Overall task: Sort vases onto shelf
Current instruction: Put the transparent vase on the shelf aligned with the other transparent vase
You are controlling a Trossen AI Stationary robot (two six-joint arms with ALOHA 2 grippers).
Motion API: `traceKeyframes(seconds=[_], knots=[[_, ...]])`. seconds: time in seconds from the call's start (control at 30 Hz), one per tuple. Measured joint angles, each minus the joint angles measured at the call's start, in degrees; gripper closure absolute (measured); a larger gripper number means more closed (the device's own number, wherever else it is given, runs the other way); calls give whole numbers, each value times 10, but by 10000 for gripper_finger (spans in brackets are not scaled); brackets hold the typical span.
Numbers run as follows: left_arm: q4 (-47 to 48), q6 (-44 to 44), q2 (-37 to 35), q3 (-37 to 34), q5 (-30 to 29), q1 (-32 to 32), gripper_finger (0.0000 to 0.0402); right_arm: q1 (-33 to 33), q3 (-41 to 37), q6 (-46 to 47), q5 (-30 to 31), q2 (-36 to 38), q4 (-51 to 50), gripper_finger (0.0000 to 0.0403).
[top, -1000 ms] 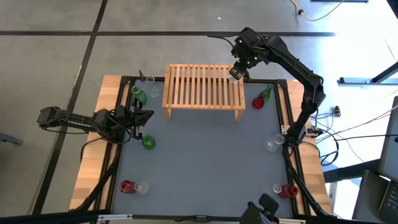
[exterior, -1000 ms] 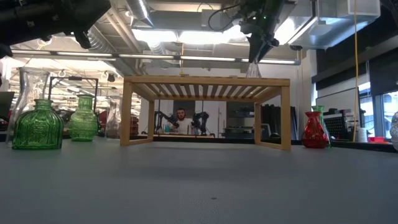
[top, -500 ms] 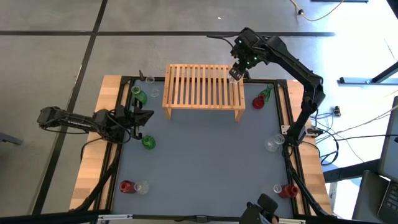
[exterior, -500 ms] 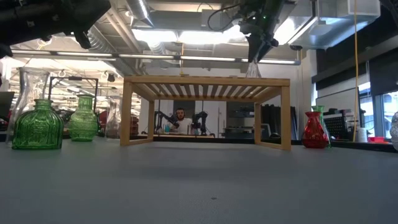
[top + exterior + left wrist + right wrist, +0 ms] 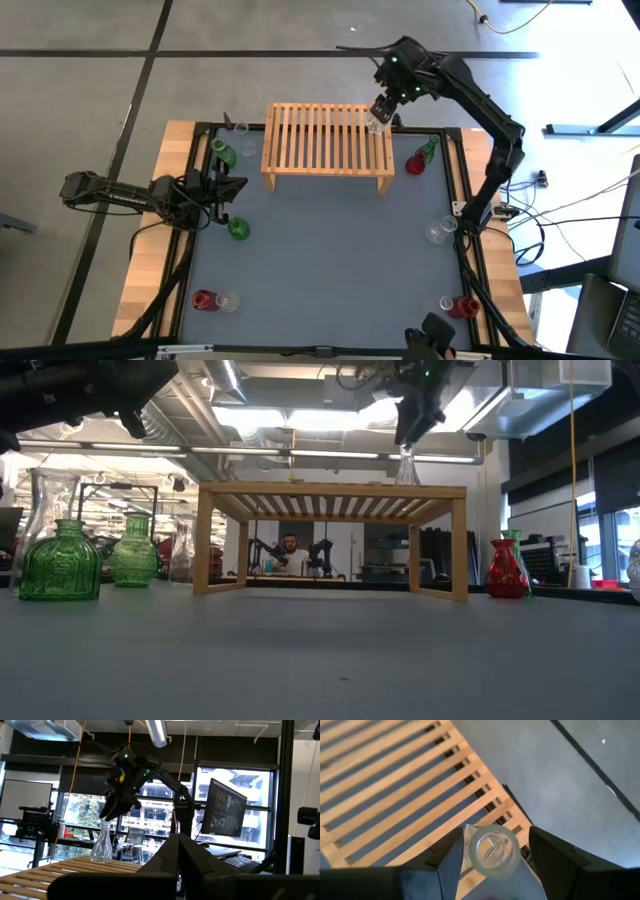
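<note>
The right pincer [image 5: 492,862] stands open above the clear vase [image 5: 405,468], released upright at the shelf [image 5: 325,140] corner for storage.

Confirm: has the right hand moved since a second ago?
Yes. In the low view the right hand has risen clear of the clear vase, which stands on the rack.

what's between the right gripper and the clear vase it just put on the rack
Nothing visible. The right gripper is open directly above the clear vase, its fingers standing apart on either side of the vase's rim. The vase stands upright at the far right corner of the shelf, no other vase beside it.
</note>
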State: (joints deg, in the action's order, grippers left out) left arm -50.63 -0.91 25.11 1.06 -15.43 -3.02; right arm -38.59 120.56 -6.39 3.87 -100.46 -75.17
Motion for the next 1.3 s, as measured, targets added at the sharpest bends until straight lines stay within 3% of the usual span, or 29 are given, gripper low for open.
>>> traceKeyframes(seconds=[0.3,0.53,0.87,1.1,1.3], knots=[[0,0,0,0,0,0,399,20,74,3,-15,10,-87,189],[0,0,0,0,0,0,399,73,73,-9,-30,54,-107,189],[0,-2,0,0,1,0,399,155,71,69,-4,137,-148,189],[0,-2,0,0,1,0,399,211,26,124,1,197,-148,189],[0,-2,0,0,1,0,399,248,-71,182,27,259,-149,189]])
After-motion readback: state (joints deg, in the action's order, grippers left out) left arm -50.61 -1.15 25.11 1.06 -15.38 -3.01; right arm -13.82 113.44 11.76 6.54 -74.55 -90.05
